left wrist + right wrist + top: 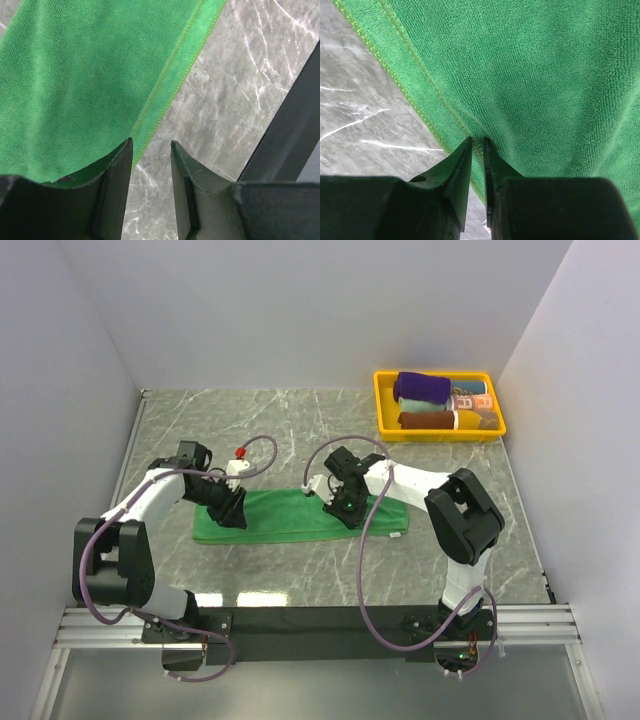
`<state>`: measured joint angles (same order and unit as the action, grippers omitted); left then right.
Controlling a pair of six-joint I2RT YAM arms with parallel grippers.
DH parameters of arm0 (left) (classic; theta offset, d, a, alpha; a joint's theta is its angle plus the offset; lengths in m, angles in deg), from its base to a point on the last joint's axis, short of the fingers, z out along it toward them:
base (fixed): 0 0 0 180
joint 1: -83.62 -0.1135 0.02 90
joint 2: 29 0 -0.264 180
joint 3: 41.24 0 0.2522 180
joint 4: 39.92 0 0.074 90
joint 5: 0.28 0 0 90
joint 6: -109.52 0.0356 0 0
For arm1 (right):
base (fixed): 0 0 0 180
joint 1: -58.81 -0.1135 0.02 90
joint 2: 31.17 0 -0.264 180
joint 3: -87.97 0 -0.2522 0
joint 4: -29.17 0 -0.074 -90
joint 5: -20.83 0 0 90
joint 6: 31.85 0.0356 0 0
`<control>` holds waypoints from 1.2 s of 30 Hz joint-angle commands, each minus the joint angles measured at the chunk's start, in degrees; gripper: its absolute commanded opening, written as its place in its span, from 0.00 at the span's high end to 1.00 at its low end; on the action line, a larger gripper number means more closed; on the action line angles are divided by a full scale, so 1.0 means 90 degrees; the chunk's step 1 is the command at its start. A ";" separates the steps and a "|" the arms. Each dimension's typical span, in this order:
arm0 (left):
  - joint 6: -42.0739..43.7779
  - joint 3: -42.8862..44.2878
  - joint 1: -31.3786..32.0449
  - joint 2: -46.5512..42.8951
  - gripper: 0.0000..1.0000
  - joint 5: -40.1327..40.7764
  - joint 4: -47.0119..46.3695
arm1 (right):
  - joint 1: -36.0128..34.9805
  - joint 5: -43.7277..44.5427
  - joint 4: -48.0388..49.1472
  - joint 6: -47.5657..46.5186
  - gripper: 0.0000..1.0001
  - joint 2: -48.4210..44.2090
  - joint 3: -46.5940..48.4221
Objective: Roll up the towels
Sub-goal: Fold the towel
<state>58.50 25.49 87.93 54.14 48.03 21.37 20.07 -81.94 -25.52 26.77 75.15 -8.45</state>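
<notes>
Yellow tray (440, 435) on marble table (300, 420)

We see the green towel (75, 85) filling the upper left of the frame, its stitched hem running diagonally from the upper right down to bottom centre. The grey marbled table (240, 100) occupies the right. At the bottom, the left gripper (151, 145) shows its jaws parted: one finger overlaps the towel's edge, the other lies over bare table.

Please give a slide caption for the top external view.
Left gripper and right gripper over an unrolled green towel; yellow tray holds rolled towels.
</notes>
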 commanded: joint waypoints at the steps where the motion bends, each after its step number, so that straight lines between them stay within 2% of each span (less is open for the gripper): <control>1: 0.0131 0.0071 -0.0011 -0.0048 0.59 0.0023 -0.0154 | 0.0037 0.0101 0.0250 0.0029 0.83 0.0022 -0.0082; 4: 0.0306 0.0062 0.0009 -0.0057 0.59 -0.0016 -0.0086 | 0.0037 0.0130 0.0251 0.0000 0.89 0.0012 -0.0102; 5: 0.0336 0.0033 0.0028 -0.0096 0.59 0.0003 -0.0086 | 0.0027 0.0130 0.0231 0.0000 0.97 0.0022 -0.0092; 6: 0.0385 0.0003 0.0038 -0.0116 0.60 0.0013 -0.0095 | 0.0027 0.0130 0.0202 -0.0019 1.00 0.0022 -0.0082; 15: 0.1351 -0.0221 0.0399 -0.0311 0.67 0.0209 -0.0037 | 0.0086 0.0004 -0.0227 -0.0146 1.00 -0.0378 0.0093; 22: 0.1655 -0.0709 0.0935 -0.0692 0.77 0.0511 -0.0846 | 0.0301 -0.0298 -0.0648 -0.0205 1.00 -0.0456 0.0298; 27: 0.1557 -0.1002 0.1482 -0.0682 0.77 0.0950 -0.1637 | 0.0359 -0.0572 -0.0902 -0.0225 1.00 -0.0310 0.0425; 36: 0.1460 -0.1188 0.1942 -0.0341 0.75 0.1400 -0.2253 | 0.0350 -0.0817 -0.1048 -0.0205 1.00 -0.0144 0.0465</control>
<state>71.26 15.55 104.43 50.44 59.22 4.80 22.87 -87.74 -33.13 25.42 73.84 -6.17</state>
